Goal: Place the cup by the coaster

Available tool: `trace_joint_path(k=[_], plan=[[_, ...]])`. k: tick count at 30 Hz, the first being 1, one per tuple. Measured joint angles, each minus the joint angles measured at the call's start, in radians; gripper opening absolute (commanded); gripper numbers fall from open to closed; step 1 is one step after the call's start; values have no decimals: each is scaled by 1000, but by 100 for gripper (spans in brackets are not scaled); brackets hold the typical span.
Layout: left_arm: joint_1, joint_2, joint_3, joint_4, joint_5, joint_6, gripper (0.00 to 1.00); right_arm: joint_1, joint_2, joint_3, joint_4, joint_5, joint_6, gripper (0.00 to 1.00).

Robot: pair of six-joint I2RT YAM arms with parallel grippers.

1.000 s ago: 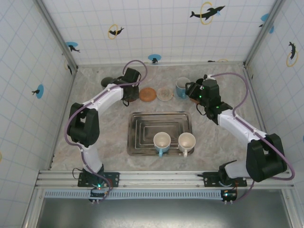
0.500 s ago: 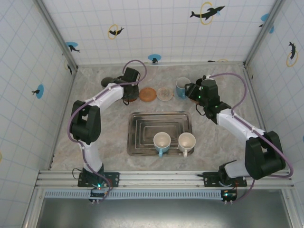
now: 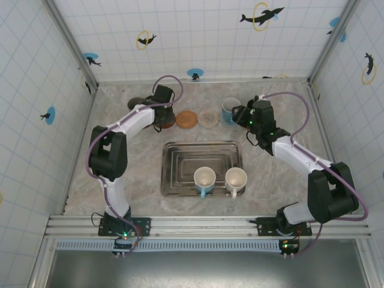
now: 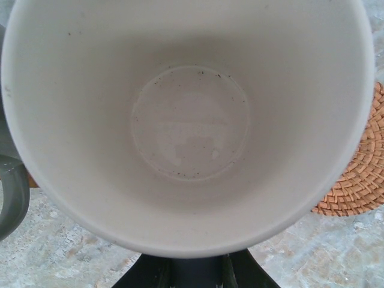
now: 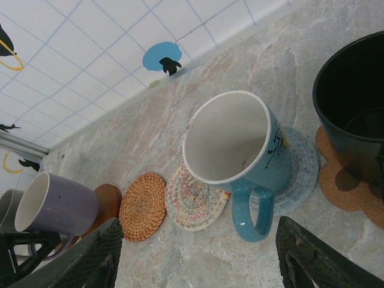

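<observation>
My left gripper (image 4: 193, 271) is shut on a purple cup (image 5: 57, 204) with a white inside (image 4: 192, 120). In the right wrist view the cup tilts over a brown coaster (image 5: 109, 203), beside a woven orange coaster (image 5: 143, 207) (image 4: 360, 180). Whether the cup touches the brown coaster I cannot tell. In the top view the left gripper (image 3: 161, 119) is at the back left. A blue cup (image 5: 240, 150) (image 3: 230, 110) stands on a blue-grey coaster (image 5: 300, 174). My right gripper (image 5: 210, 264) (image 3: 240, 114) is open just short of its handle, with nothing between its fingers.
A patterned coaster (image 5: 193, 199) lies between the orange one and the blue cup. A black cup (image 5: 354, 108) stands on a cork coaster (image 5: 342, 183) to the right. A grey mug (image 4: 12, 192) is left of the purple cup. The metal tray (image 3: 180, 150) holds two cups (image 3: 204, 178) (image 3: 236, 178).
The right arm has edged a little left toward the blue cup. The left arm and the purple cup have hardly moved.
</observation>
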Motion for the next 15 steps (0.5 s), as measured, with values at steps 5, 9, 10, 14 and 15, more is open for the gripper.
trace_joint_path(k=[5,9,10,14,15], plan=[[6,14,0,0,6,0,0,0,1,0,0,-3,0,69],[8,20,0,0,9,0,0,0,1,0,0,-3,0,69],[8,21,0,1,11,0,0,0,1,0,0,-3,0,69],[10,27,0,2,18,0,0,0,1,0,0,-3,1,69],[10,29,0,3,18,0,0,0,1,0,0,-3,0,69]])
